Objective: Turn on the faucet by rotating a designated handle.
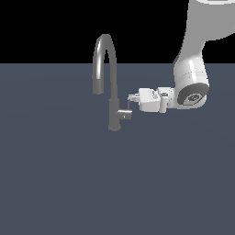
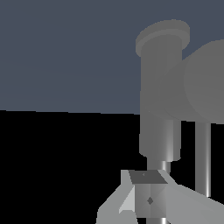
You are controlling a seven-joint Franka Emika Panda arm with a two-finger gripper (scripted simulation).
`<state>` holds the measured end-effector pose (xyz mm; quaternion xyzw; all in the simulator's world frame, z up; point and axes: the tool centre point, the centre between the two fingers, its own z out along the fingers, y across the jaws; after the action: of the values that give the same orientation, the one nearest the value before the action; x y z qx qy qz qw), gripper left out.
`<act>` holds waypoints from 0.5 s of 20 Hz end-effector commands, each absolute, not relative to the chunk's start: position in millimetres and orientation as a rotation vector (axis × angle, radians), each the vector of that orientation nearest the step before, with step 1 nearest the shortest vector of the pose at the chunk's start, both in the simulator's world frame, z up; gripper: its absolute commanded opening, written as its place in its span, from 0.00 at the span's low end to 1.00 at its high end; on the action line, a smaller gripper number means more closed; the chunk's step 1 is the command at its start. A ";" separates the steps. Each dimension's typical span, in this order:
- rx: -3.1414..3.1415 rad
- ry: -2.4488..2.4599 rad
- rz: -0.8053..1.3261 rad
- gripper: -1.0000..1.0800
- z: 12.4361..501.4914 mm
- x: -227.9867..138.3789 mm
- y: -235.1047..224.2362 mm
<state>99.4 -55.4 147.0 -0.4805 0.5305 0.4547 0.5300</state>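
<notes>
Dark-grey faucet (image 1: 111, 87) upright on slate floor (image 1: 69, 183), handle (image 1: 125, 114) a side stub facing the exterior view's right, gripper (image 1: 131, 97) just above its lever, finger spread unclear, arm (image 1: 195, 69) cut off at top.

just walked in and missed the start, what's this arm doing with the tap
A single white robot arm is reaching in from the exterior view's right toward a dark-grey gooseneck faucet standing on a plain grey surface. Its gripper is level with the tap's body, just above the small handle that sticks out sideways. Whether the fingers touch the thin lever can't be told from these views. No water is visible at the spout.
</notes>
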 end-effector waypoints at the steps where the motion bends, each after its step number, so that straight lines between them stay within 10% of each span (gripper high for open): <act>1: -1.113 1.274 1.091 0.00 140.2 101.1 -54.6; 10: -1.096 1.278 1.094 0.00 136.9 99.4 -53.6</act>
<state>100.6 -53.7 136.2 -0.4605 0.5369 0.4599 0.5368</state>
